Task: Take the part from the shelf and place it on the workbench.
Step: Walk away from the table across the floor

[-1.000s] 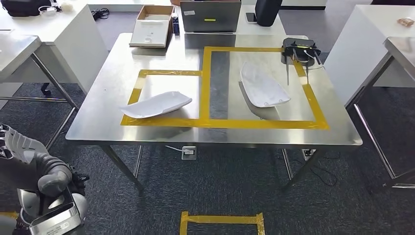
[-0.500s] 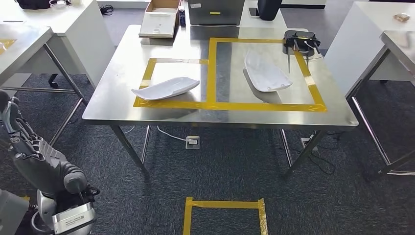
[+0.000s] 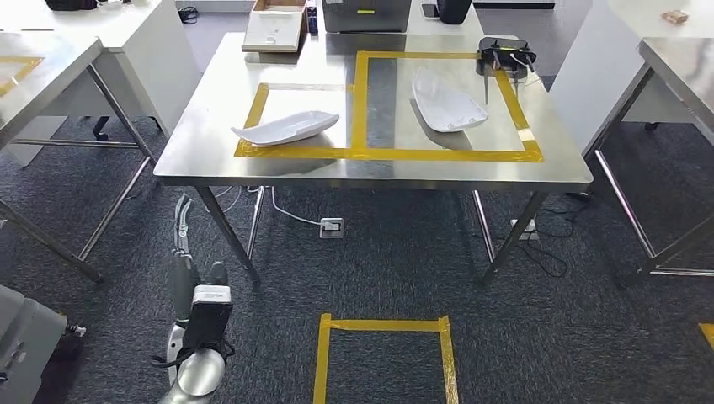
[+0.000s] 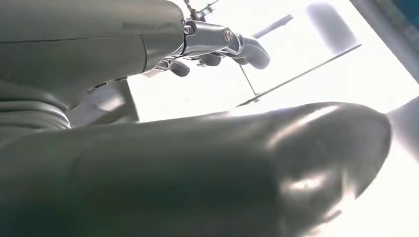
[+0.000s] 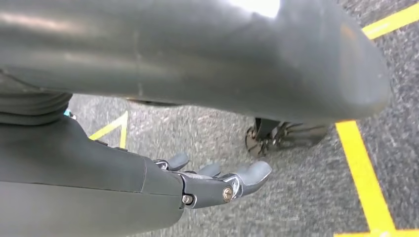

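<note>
Right hand (image 5: 217, 185): fingers (image 5: 249, 174) slack and apart, nothing in them, hanging over grey carpet near a yellow tape line (image 5: 363, 173) on the floor. Left hand (image 4: 217, 47): fingers (image 4: 254, 54) loosely curled, apart, no obj between them, so released too; its arm hangs low, below the workbench's (image 3: 210, 109) front-left corner in the head view. Both hands free; two white parts already lie on the workbench inside the yellow tape frames (image 3: 362, 153): one part (image 3: 286, 128) in the smaller left frame, another part (image 3: 446, 105) in the bigger right frame, well apart. Black device (image 3: 503, 57) sits at the bench's far-right corner, cardboard box (image 3: 274, 32) at its far-left. Judgement: placing looks done, step now is prob. heading back for the shelf, which isn't seen here. To do it well: keep both arms tucked low and fingers relaxed while turning, stay wide of the bench legs and neighbouring tables, square up on the floor tape square (image 3: 383, 358) in front of the bench before reaching.
</note>
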Motion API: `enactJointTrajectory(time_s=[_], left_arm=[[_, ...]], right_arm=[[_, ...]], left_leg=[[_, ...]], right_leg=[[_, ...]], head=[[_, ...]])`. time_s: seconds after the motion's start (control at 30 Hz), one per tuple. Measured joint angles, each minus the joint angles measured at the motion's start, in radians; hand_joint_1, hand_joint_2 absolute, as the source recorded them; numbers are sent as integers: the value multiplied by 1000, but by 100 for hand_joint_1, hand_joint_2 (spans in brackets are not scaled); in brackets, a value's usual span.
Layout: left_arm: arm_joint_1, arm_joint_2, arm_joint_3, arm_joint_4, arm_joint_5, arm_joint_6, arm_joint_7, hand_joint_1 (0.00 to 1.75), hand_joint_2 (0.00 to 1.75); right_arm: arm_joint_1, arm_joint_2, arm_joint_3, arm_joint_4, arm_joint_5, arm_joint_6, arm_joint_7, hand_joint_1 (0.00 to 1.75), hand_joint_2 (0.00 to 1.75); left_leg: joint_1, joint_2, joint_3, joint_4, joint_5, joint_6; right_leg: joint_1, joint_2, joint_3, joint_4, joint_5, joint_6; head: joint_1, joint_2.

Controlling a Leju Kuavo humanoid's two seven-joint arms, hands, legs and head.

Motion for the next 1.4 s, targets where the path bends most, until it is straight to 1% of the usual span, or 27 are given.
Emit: enactJointTrajectory(time_s=[0.07,0.13,0.17,0.23,0.27,0.33,0.4,0.47,0.5,0.53,0.63,0.67,0.73,0.8,0.87,0.9,0.97,1.0,1.03,1.07,1.13,1.17,1.2,1.27,1.3,1.33,1.4], left_arm=[[-33,6,66,205,-99,0,103,0,0],[-40,24,166,409,-242,-11,281,0,0],[-38,37,214,502,-283,-28,382,0,0],[-22,65,301,670,-290,-80,590,0,0],[-10,76,343,734,-261,-103,676,0,0],[8,91,429,824,-190,-126,764,0,0],[11,96,502,893,-155,-136,782,0,0],[15,95,546,945,-154,-147,768,0,0],[16,93,563,967,-154,-153,750,0,0],[16,90,576,986,-156,-158,725,0,0],[11,78,595,1025,-179,-172,646,0,0],[5,72,596,1035,-199,-179,625,0,0],[-21,56,591,1049,-249,-194,586,0,0],[-59,35,574,1059,-299,-208,562,0,0],[-96,16,543,1064,-354,-217,550,0,0],[-113,9,525,1066,-382,-220,547,0,0],[-141,-3,488,1070,-423,-227,550,0,0],[-151,-7,474,1072,-432,-231,555,0,0],[-156,-10,464,1074,-433,-238,561,0,0],[-159,-11,458,1076,-429,-244,568,0,0],[-158,-12,454,1079,-421,-253,586,0,0],[-156,-12,453,1081,-422,-256,598,0,0],[-151,-11,451,1083,-423,-257,614,0,0],[-137,-7,448,1087,-426,-258,645,0,0],[-129,-5,448,1088,-422,-257,656,0,0],[-121,-3,447,1090,-415,-257,664,0,0],[-105,4,447,1091,-399,-257,671,0,0]], right_arm=[[-2,0,-3,0,6,-3,-5,0,0],[-2,0,-5,0,7,-2,-8,0,0],[0,0,-7,0,5,0,-13,0,0],[4,0,-13,0,-4,2,-29,0,0],[6,0,-17,0,-9,1,-32,0,0],[7,0,-22,0,-6,-1,-10,0,0],[7,-2,-24,0,9,-2,30,0,0],[6,-4,-23,0,24,-1,59,0,0],[6,-5,-23,0,29,0,68,0,0],[7,-6,-23,0,33,1,75,0,0],[11,-7,-23,0,43,6,86,0,0],[11,-7,-22,0,49,10,87,0,0],[11,-7,-20,0,55,16,75,0,0],[5,-7,-19,0,53,19,47,0,0],[-5,-6,-18,0,55,19,22,0,0],[-11,-6,-17,-1,59,19,15,0,0],[-21,-3,-11,0,71,20,12,0,0],[-27,-1,-7,0,75,20,14,0,0],[-31,1,-4,0,76,20,16,0,0],[-34,2,-3,0,74,18,15,0,0],[-34,3,-2,0,69,14,11,0,0],[-31,3,-2,0,69,12,11,0,0],[-27,4,-2,0,70,9,18,0,0],[-18,3,-2,0,69,0,46,0,0],[-15,3,-3,0,66,-6,64,0,0],[-13,3,-4,0,58,-15,80,0,0],[-10,3,-12,0,38,-38,103,0,0]], left_leg=[[3,-4,-23,72,-91,-9],[6,-6,-45,201,-180,-15],[6,-7,-45,253,-190,-17],[5,-8,-5,272,-148,-14],[4,-8,41,230,-128,-9],[-2,-6,148,94,-148,2],[-10,-7,193,11,-182,13],[-11,-6,177,1,-167,27],[-9,-4,166,-1,-154,36],[-7,-3,152,-4,-140,43],[-5,0,104,-7,-96,53],[-5,1,86,-5,-82,52],[-6,2,45,0,-51,50],[-6,0,7,6,-21,45],[-6,-1,-9,7,3,35],[-6,0,-9,3,15,28],[-4,2,-7,-12,39,14],[-3,1,-12,-13,36,8],[-2,-1,-21,0,10,3],[-1,-3,-33,32,-37,-2],[0,-5,-56,152,-152,-9],[1,-5,-60,217,-182,-12],[1,-6,-56,265,-186,-14],[1,-5,-4,267,-139,-15],[2,-5,47,216,-123,-14],[0,-6,108,141,-130,-12],[-4,-7,186,26,-168,-1]], right_leg=[[-3,-3,-29,-4,31,-14],[0,4,-64,-1,59,-19],[1,8,-83,3,73,-19],[4,12,-120,16,93,-18],[5,14,-137,24,101,-16],[9,13,-162,40,113,-7],[10,3,-169,44,125,5],[7,-4,-171,40,138,18],[6,-3,-178,46,127,25],[4,-2,-188,67,92,32],[-2,1,-224,224,-69,49],[-3,1,-227,279,-94,52],[-3,1,-193,316,-69,52],[-2,1,-89,217,-23,46],[4,2,17,67,-39,32],[8,2,41,24,-52,24],[11,1,37,2,-42,6],[9,0,27,-2,-28,-3],[6,0,15,-5,-11,-11],[4,-1,0,-8,6,-17],[3,0,-34,-7,35,-22],[3,-1,-50,-5,48,-21],[3,-2,-69,-1,60,-19],[2,-6,-105,11,81,-13],[0,-8,-123,20,89,-9],[0,-8,-139,30,96,-4],[1,-8,-155,41,109,7]], head=[[0,0],[-1,0],[-1,0],[-2,0],[-3,0],[-5,0],[-5,0],[-6,0],[-7,0],[-6,0],[-3,0],[-3,0],[-3,0],[-3,0],[-4,0],[-4,0],[-3,0],[-1,0],[-3,0],[-5,0],[-10,0],[-11,0],[-12,0],[-12,0],[-12,0],[-13,0],[-13,0]])
